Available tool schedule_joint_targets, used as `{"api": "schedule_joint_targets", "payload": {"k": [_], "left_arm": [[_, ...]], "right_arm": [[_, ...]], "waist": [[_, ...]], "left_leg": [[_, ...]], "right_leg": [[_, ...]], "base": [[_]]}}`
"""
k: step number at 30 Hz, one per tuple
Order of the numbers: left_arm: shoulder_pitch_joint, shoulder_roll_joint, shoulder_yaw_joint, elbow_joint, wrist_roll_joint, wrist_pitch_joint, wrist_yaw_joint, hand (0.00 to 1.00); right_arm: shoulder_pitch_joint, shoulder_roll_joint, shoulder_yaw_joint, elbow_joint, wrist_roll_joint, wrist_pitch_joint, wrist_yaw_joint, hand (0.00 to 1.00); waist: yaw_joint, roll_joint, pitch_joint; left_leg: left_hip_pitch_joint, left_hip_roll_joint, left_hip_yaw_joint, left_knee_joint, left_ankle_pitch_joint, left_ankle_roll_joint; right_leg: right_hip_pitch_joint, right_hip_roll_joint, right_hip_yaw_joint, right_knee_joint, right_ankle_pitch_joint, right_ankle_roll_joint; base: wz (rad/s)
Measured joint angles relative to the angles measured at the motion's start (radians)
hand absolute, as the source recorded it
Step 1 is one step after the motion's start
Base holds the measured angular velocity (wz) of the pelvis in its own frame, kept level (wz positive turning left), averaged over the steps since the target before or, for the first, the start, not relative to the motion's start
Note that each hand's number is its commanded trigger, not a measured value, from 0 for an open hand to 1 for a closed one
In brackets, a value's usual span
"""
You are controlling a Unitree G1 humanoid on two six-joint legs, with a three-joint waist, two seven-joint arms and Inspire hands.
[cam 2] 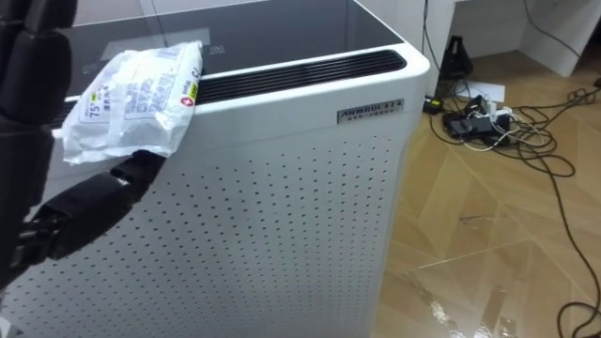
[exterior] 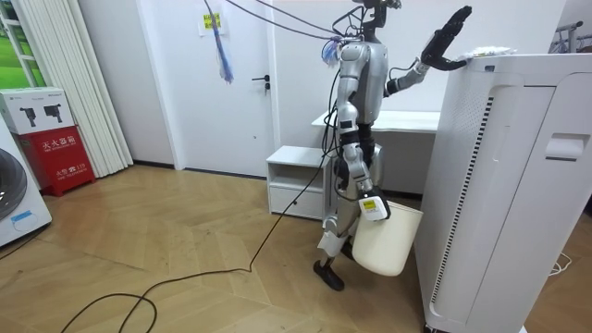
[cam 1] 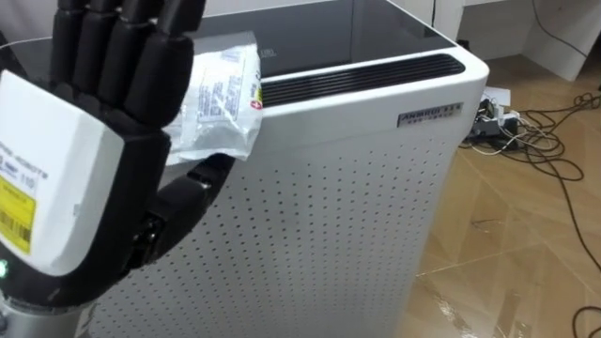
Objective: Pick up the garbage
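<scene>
garbage packet of crumpled white plastic (cam 1: 223,99) lies atop the tall white perforated appliance (cam 1: 329,216); your left hand (cam 1: 80,160) beside it, fingers straight, grips nothing yet, so close thumb and fingers round it.

Crumpled white plastic packet (cam 2: 131,94) sat on the white perforated appliance (cam 2: 282,235), near left edge. Black left hand (cam 2: 28,75) just beside it, fingers straight. Tangled dark cables (cam 2: 488,122) far right.
</scene>
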Motion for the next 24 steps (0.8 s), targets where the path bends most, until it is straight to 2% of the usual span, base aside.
{"api": "schedule_joint_targets", "payload": {"k": [3,7,8,9,10,17,22,24], "left_arm": [[0.0,0.0,0.0,0.0,0.0,0.0,0.0,0.0],[0.0,0.0,0.0,0.0,0.001,0.0,0.0,0.0],[0.0,0.0,0.0,0.0,0.001,0.0,0.0,0.74],[0.0,0.0,0.002,-0.001,0.001,0.0,0.0,0.93],[0.0,0.001,0.003,-0.002,0.001,0.0,0.0,1.0],[0.002,0.0,0.002,0.007,0.0,0.006,-0.018,1.0],[0.024,0.0,-0.015,0.036,0.001,0.049,-0.102,1.0],[0.032,-0.003,-0.027,0.045,0.001,0.058,-0.099,1.0]], "right_arm": [[0.002,0.0,0.0,0.0,0.0,0.0,-0.005,1.0],[0.005,0.0,0.0,0.0,0.0,0.0,-0.005,1.0],[0.005,0.0,0.0,0.0,0.0,0.0,-0.005,1.0],[0.005,0.0,0.0,0.0,0.0,0.0,-0.005,1.0],[0.005,0.0,0.0,0.0,0.0,0.0,-0.005,1.0],[0.005,0.0,0.002,0.0,0.0,0.0,-0.001,1.0],[0.002,-0.001,0.002,-0.001,-0.001,0.001,0.018,1.0],[0.002,-0.001,0.002,0.0,0.0,0.001,0.023,1.0]], "waist": [[0.008,0.002,0.0024],[0.017,0.004,0.0011],[0.018,0.005,0.0007],[0.019,0.006,0.0001],[0.019,0.006,-0.0002],[0.021,0.009,0.0006],[0.019,0.015,0.0035],[0.017,0.012,0.0051]], "left_leg": [[0.0,0.0,0.0,0.001,0.0,0.0],[0.0,0.0,0.0,0.001,0.0,0.0],[0.0,0.0,0.0,0.001,0.0,0.0],[0.0,0.0,0.0,0.001,0.0,0.0],[0.0,0.0,0.0,0.001,0.0,0.0],[-0.001,-0.001,-0.009,0.003,0.0,0.0],[-0.006,-0.001,-0.009,0.005,0.0,0.0],[-0.006,-0.001,-0.009,0.004,0.0,0.0]], "right_leg": [[0.0,0.0,0.001,0.0,0.0,0.0],[0.0,0.0,0.001,0.0,0.0,0.0],[0.0,0.0,0.003,0.0,0.0,0.0],[0.0,0.0,0.003,0.0,0.0,0.0],[0.0,0.0,0.003,0.0,0.0,0.0],[0.003,-0.001,-0.003,0.0,0.0,0.0],[0.0,-0.001,-0.004,0.001,0.0,0.0],[-0.001,-0.001,-0.004,0.001,0.0,0.0]], "base": [[0.0],[0.0],[0.0],[0.0],[0.0],[0.03],[0.0],[0.0]]}}
